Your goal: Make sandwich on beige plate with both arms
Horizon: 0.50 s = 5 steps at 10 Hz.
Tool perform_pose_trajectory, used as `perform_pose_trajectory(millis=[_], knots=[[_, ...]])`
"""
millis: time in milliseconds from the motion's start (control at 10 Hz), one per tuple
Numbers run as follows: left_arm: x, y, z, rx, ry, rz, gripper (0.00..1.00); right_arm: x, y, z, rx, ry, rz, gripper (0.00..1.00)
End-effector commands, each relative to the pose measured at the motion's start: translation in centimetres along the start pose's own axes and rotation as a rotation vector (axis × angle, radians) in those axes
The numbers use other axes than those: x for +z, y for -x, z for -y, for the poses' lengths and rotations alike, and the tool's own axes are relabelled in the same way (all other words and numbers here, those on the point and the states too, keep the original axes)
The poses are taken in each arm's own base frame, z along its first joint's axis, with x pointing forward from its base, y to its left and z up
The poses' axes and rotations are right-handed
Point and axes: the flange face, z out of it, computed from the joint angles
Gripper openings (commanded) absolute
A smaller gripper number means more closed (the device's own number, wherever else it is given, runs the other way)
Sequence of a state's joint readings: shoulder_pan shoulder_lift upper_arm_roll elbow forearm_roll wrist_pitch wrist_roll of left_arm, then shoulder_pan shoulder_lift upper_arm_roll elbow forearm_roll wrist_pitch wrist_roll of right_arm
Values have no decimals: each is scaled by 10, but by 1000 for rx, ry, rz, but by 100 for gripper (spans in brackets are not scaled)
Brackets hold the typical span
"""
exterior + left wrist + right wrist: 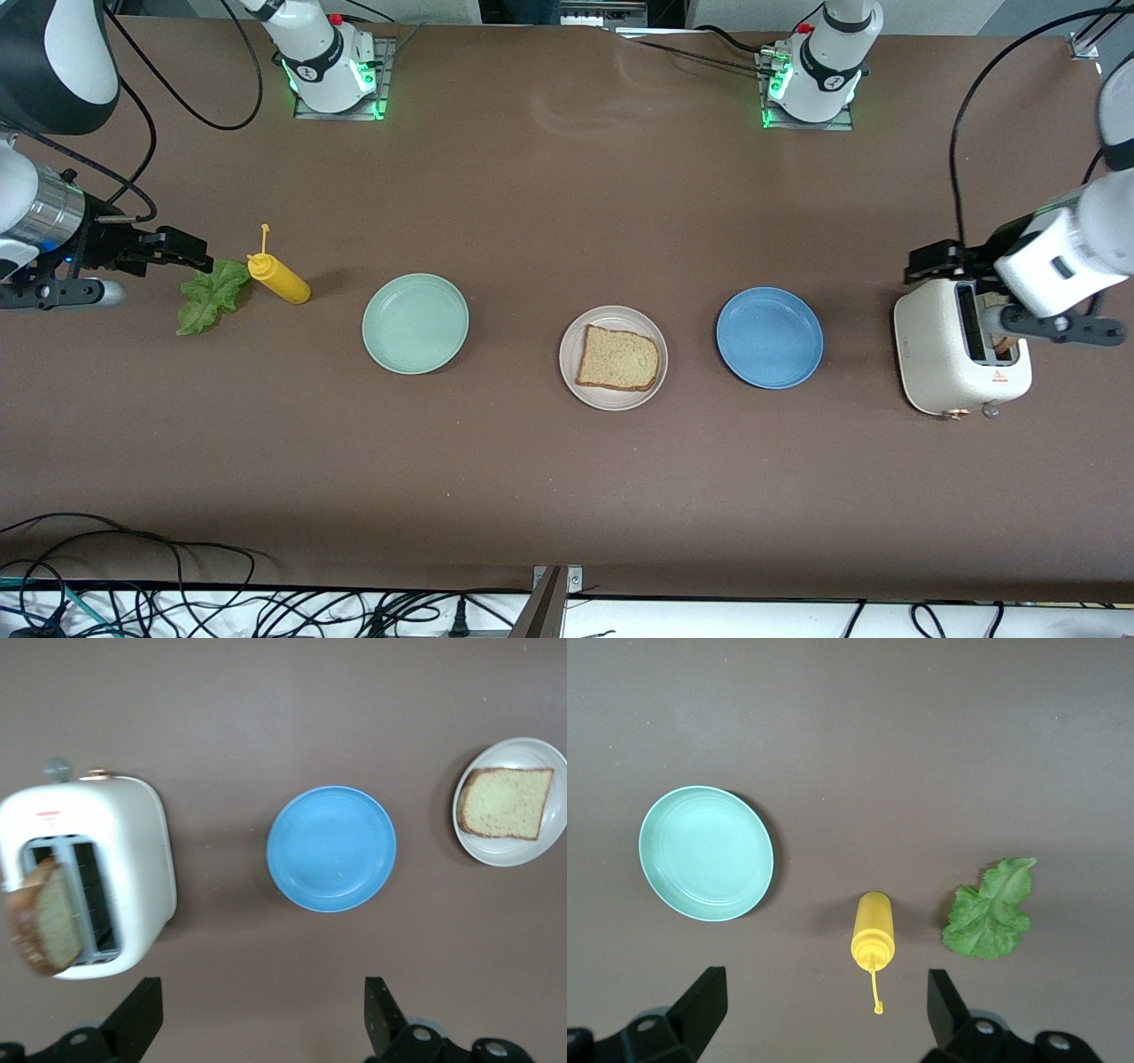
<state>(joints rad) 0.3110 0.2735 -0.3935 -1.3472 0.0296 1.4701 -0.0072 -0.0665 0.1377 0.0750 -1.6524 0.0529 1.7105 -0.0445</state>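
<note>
The beige plate lies mid-table between two other plates and also shows in the left wrist view. One tan bread slice lies flat on it. A second bread slice sticks out of the slot of the white toaster. A green lettuce leaf lies on the table at the right arm's end. My left gripper hangs open and empty by the toaster. My right gripper hangs open and empty over the table beside the lettuce.
A yellow squeeze bottle lies on its side next to the lettuce. The mint green plate and the blue plate flank the beige plate. Cables run along the table edge nearest the camera.
</note>
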Motion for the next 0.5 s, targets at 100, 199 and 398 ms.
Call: perform_pose_trajectory(millis=[100, 199, 398], knots=[[-3, 28, 14, -50, -50, -38, 100, -2, 4, -1, 1, -18, 0, 100], [-2, 27, 17, -67, -28, -79, 100, -2, 4, -1, 1, -18, 0, 100], [0, 45, 15, -88, 9, -90, 100, -2, 4, -1, 1, -18, 0, 100]])
